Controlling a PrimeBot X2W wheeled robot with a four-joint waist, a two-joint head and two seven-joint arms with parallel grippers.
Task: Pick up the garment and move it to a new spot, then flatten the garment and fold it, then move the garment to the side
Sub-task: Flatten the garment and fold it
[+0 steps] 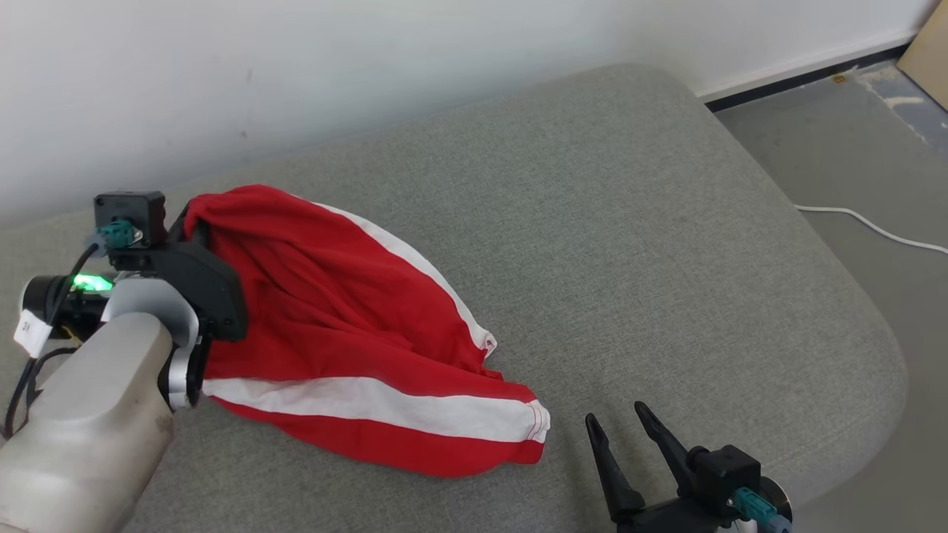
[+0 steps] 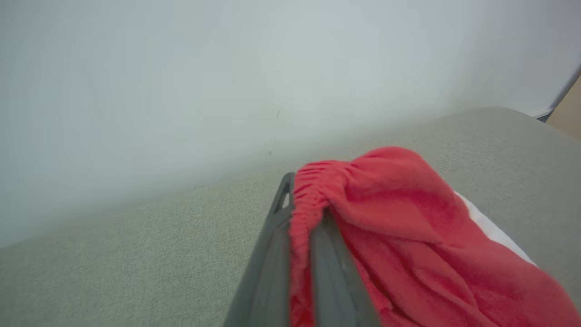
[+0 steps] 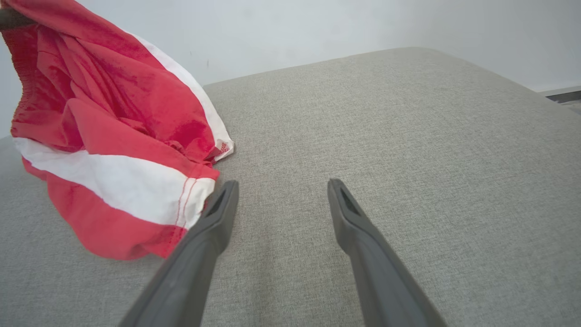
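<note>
Here, left tool point(image 2: 303, 204) clenched on waistband point(image 2: 313, 181) of red garment point(image 1: 348, 333), right tool point(image 1: 615, 412) released, small hem print point(image 3: 223, 147) unreadable.

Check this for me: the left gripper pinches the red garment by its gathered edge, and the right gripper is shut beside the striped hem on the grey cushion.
One thing is off: the right gripper is open, its jaws spread wide with nothing between them, as the right wrist view shows. The rest stands.
</note>
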